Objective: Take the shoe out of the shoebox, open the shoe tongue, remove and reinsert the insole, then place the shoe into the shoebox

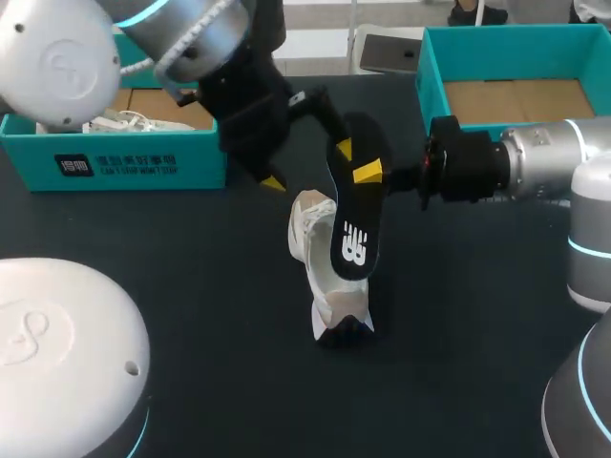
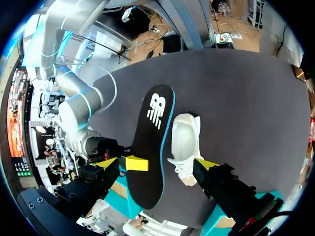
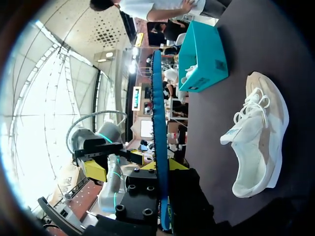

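Now | right tool clamps insole | shoe partly hidden behind insole

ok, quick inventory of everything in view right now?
left shoebox: 1, teal, far left of the table
right shoebox: 1, teal, far right of the table
shoe: 1, white and beige, mid-table, close by the insole
second shoe: 1, white, inside the left shoebox
insole: 1, black with a blue edge, held up over mid-table
table: 1, black, under everything
left gripper: 1, yellow tips, open, fingers above the insole
right gripper: 1, yellow tips, shut on the insole
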`<act>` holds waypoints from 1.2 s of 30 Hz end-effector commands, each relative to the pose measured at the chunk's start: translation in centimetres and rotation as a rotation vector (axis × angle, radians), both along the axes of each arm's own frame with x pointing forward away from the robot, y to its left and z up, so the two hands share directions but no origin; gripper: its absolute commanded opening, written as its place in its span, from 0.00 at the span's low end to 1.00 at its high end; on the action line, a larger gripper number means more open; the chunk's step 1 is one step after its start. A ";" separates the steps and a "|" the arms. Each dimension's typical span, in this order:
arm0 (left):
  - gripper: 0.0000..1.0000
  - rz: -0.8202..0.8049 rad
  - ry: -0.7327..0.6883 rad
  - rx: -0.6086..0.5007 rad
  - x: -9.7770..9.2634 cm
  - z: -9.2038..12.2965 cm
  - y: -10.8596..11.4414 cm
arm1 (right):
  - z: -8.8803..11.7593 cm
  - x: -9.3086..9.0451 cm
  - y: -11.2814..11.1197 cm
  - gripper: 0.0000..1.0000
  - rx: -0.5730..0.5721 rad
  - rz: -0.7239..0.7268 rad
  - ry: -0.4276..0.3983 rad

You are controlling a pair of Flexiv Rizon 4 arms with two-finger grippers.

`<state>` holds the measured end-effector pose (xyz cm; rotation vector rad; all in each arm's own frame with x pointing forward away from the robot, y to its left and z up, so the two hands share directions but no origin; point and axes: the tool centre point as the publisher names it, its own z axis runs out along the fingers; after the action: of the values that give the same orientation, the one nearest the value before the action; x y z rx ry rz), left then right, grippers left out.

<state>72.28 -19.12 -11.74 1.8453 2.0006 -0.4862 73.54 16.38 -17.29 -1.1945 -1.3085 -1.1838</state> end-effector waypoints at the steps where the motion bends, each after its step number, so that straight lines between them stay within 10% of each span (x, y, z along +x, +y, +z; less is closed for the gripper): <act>1: 1.00 0.052 -0.026 0.396 0.8 -0.1 -2.6 | -0.2 0.2 0.2 0.00 -0.002 0.003 0.004; 17: 1.00 0.026 -0.069 0.536 2.7 -0.7 -3.4 | 0.1 0.0 0.6 0.00 -0.006 -0.012 0.001; 36: 1.00 -0.007 -0.084 0.449 3.5 -0.3 -3.8 | 0.4 0.4 0.2 0.00 -0.012 0.001 -0.003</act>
<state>75.81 -23.22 -11.87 2.0829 2.1834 0.0558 73.90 16.55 -16.98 -1.1978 -1.3166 -1.1836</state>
